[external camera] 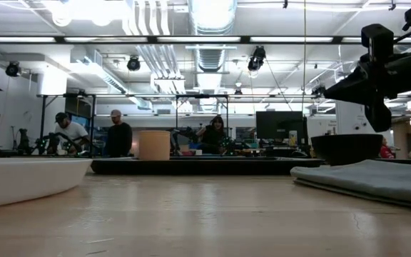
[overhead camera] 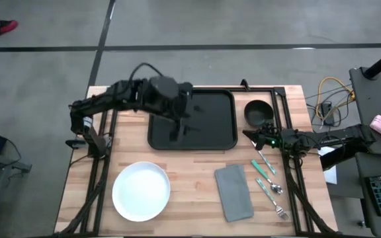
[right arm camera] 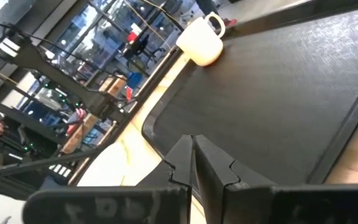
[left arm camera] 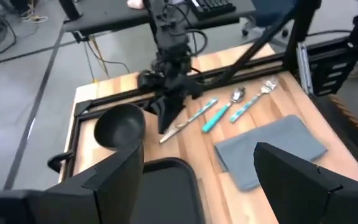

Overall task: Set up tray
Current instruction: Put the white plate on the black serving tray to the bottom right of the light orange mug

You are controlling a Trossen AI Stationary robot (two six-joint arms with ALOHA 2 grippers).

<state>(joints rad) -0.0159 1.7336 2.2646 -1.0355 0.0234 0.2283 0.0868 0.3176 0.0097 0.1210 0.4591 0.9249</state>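
The black tray [overhead camera: 210, 119] lies flat on the far middle of the table and also shows under the right gripper's camera as the tray [right arm camera: 278, 87]. My left gripper [overhead camera: 179, 125] hovers over the tray's left half, fingers partly open [left arm camera: 199, 154]. My right gripper [overhead camera: 249, 134] is shut [right arm camera: 192, 149] and hangs above the table just right of the tray, beside the black bowl [overhead camera: 258, 112], pointing toward the tray. In the low view the right gripper [external camera: 334, 91] is clearly off the table. A peach mug [right arm camera: 201, 40] stands by the tray's far left corner, hidden under my left arm from above.
The white plate [overhead camera: 141, 192] sits near left, and the grey folded napkin [overhead camera: 233, 192] near the middle. A knife, spoon and fork with teal handles [overhead camera: 268, 177] lie right of the napkin, near my right gripper. Black frame rails [overhead camera: 286, 132] run along both table sides.
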